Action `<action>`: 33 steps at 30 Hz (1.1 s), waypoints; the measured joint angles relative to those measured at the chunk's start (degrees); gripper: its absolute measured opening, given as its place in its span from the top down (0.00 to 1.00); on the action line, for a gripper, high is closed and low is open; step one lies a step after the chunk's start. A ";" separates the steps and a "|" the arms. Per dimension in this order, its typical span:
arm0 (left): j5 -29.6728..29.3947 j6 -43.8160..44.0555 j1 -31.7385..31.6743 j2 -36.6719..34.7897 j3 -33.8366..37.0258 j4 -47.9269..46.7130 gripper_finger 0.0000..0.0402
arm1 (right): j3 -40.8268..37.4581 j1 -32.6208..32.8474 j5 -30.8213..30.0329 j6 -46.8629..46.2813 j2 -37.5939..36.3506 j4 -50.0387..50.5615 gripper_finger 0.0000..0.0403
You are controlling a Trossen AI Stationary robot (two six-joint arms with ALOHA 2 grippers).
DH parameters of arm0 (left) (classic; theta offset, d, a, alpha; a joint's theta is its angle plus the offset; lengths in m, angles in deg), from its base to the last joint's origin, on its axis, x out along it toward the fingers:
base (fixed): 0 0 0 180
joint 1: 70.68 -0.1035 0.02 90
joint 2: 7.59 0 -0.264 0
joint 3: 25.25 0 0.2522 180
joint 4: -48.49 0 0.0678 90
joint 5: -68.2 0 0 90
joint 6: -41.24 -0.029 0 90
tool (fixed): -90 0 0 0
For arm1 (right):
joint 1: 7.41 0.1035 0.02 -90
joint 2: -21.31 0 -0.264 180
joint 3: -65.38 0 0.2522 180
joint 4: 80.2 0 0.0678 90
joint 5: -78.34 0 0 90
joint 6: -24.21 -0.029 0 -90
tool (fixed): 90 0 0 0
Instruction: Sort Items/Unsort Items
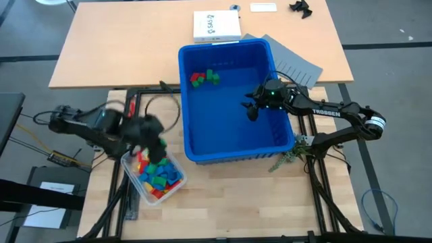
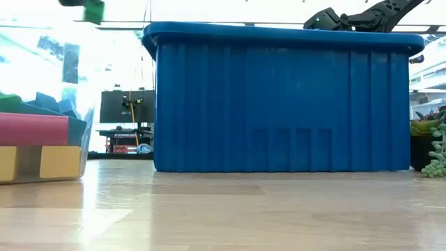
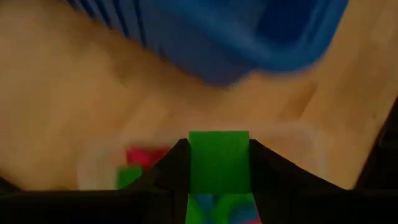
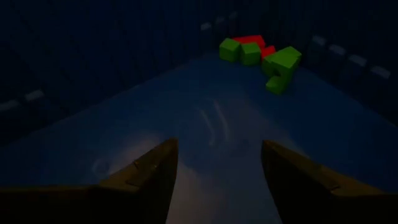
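From above, the left gripper [image 1: 156,150] hangs over a clear tub [image 1: 177,187] of mixed blocks [image 1: 156,177]; the right gripper [image 1: 253,108] hangs above the blue bin [image 1: 192,152]. Left wrist: fingers clamp a green block [image 3: 218,158]. Right wrist: fingers spread, empty, well away from the green and red blocks [image 4: 261,55]

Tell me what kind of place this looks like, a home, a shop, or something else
Most likely a robotics lab or test workspace. Two arms are mounted on a black metal frame around a wooden table, with loose cables on the floor, and the low view shows a monitor on a desk behind the blue bin.
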 joint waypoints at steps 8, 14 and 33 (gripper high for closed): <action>2.82 13.01 10.27 -1.01 12.41 0.95 0.58 | 0.00 0.00 -0.02 0.00 0.00 -0.02 0.43; 6.11 12.05 7.72 -0.97 13.73 2.12 0.34 | 0.02 0.00 -0.02 -0.02 0.00 0.00 0.43; -0.70 -35.46 -28.86 16.07 -8.62 31.84 0.28 | 0.02 -0.02 -0.04 0.03 0.00 0.00 0.43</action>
